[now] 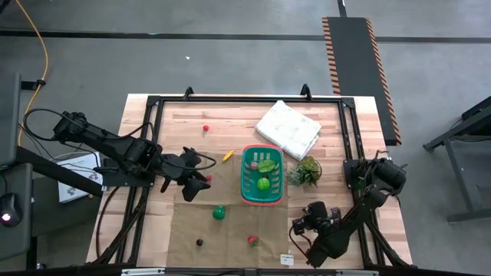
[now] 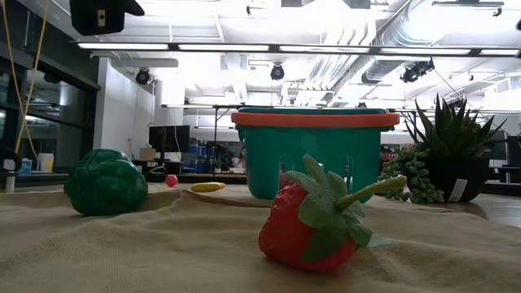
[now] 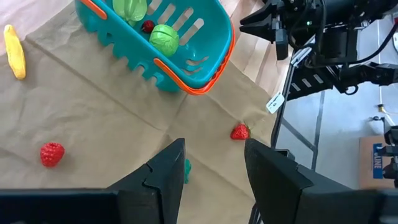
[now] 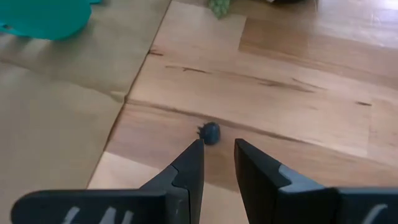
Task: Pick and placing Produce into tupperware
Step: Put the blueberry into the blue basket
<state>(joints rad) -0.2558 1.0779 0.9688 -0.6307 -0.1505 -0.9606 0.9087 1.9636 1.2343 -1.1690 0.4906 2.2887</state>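
Observation:
The teal tupperware (image 1: 248, 186) stands mid-table on brown paper with green produce (image 1: 264, 182) inside. Loose produce lies around it: a green piece (image 1: 219, 212), a strawberry (image 1: 252, 241), a dark berry (image 1: 199, 242), a yellow piece (image 1: 228, 156) and a red berry (image 1: 205, 129). My left gripper (image 3: 214, 149) hangs open left of the tupperware, above the paper, with nothing between its fingers. My right gripper (image 4: 217, 149) is open with a narrow gap, low over the bare wood at the near right. A small dark blue berry (image 4: 211, 132) lies just beyond its fingertips.
A white rumpled cloth (image 1: 288, 128) lies at the far right of the table. A spiky green plant (image 1: 307, 172) stands right of the tupperware. A raspberry (image 3: 52, 154) lies on the paper near my left gripper. A black frame (image 1: 349, 138) borders the table.

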